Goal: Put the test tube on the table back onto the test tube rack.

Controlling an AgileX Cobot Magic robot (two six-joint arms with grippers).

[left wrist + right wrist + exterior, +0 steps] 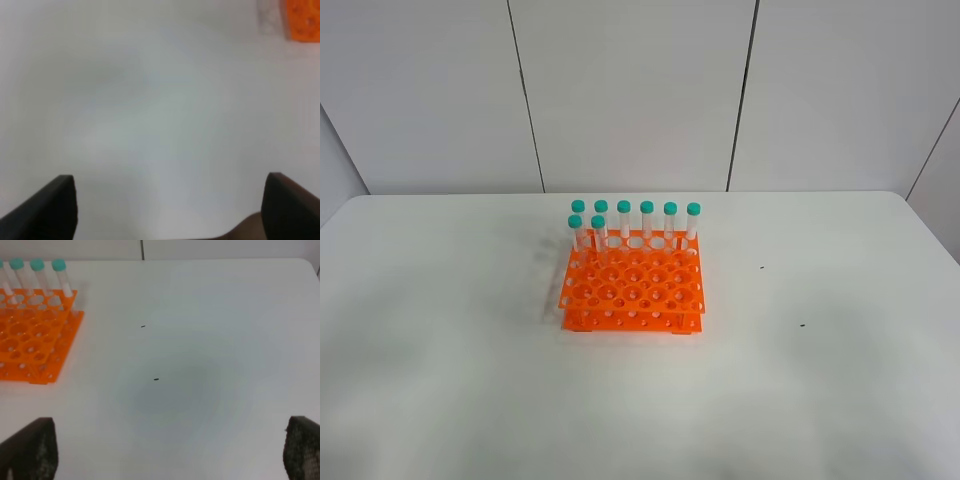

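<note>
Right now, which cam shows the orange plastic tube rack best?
Exterior high: the whole orange plastic tube rack shows, with all eight teal-capped tubes. Right wrist catches only one end with four tubes; left wrist, a blurred orange corner.

The left gripper (pixel 170 210) hangs over the bare white table (pixel 150 110), its dark fingers (pixel 50 207) spread wide and empty. A blurred corner of the orange rack (pixel 303 20) shows beyond.

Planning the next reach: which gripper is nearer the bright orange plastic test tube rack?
Probably the right, though unsure. The right gripper has the orange plastic rack close by, off to one side; the left gripper shows only a blurred corner of it, far ahead.
</note>
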